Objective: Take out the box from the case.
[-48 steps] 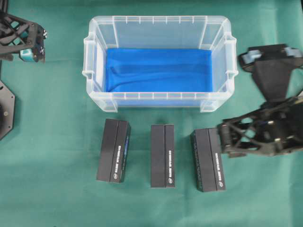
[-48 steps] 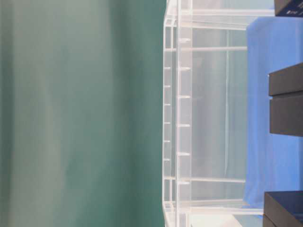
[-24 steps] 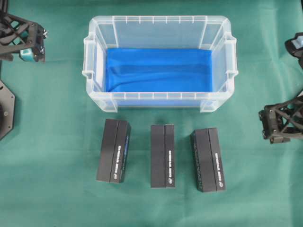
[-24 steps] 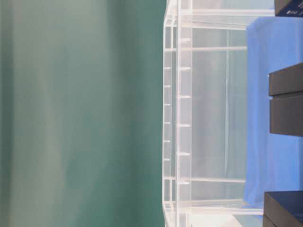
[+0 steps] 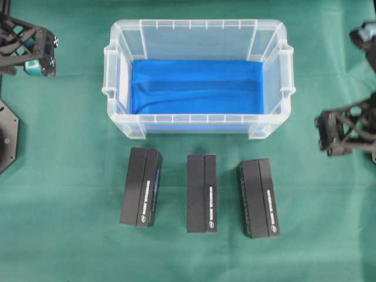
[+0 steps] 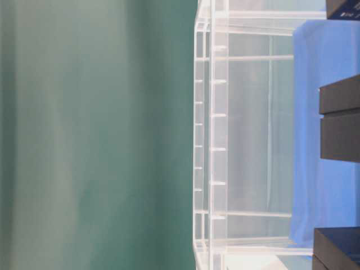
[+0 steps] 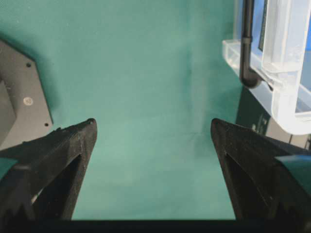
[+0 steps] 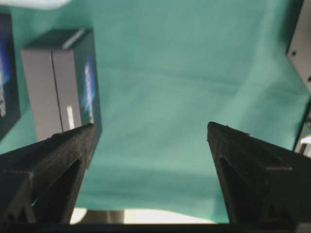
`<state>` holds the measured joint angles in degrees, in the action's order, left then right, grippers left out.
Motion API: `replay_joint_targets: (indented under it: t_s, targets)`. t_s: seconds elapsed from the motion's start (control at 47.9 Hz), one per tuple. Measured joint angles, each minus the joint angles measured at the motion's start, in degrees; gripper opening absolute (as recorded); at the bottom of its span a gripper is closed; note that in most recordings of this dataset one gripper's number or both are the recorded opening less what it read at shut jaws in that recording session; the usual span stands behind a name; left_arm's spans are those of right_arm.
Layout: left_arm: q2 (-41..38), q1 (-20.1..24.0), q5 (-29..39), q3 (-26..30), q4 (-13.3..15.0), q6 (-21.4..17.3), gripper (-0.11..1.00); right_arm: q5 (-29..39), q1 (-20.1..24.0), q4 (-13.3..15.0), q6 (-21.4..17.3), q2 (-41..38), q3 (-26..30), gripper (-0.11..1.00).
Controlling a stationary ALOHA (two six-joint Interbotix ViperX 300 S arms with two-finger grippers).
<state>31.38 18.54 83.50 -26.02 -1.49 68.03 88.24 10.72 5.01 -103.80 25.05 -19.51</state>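
**Ana:** Since the earlier frame the right hand (image 5: 330,134) has pulled away from the rightmost box (image 5: 258,198) and now sits near the right edge of the overhead view, well apart from it. Nothing else has shifted; the left hand (image 5: 41,56) is where it was, at the top left.

**Ben:** Where do the boxes lie?

**Ana:** Three black boxes stand in a row on the green desk (image 5: 70,247), just in front of the case (image 5: 200,120): the left box (image 5: 141,187), the middle box (image 5: 201,194) and the rightmost one. Inside the case only the blue lining (image 5: 197,87) shows, so I'd judge the removal done.

**Ben:** What could still go wrong?

**Ana:** Little. If the right arm swung back low, it could clip the rightmost box or the case's side handle and push either one across the cloth. The left hand is close enough to the case's corner that a careless sweep could nudge it.

**Ben:** And the pose?

**Ana:** Both hands are spread wide and hold nothing; each wrist view shows bare green cloth between the fingers. The right points down at the desk beside the rightmost box.
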Motion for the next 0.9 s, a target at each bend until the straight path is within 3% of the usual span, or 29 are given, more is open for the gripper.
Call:
replay_joint_targets:
  t_s: [0.543,0.71,0.898]
  targets:
    - [0.0,0.1,0.0,0.1,0.0,0.1,0.96,-1.0,-21.5,0.0,22.1,1.9,-2.2,0.91]
    - [0.0,0.1,0.0,0.1,0.0,0.3,0.96,-1.2,-26.8,0.1,25.9,1.9,-2.3,0.91]
    - [-0.1,0.1,0.0,0.2,0.0,1.1,0.96,-1.2,-30.2,0.0,27.8,1.9,-2.3,0.91]
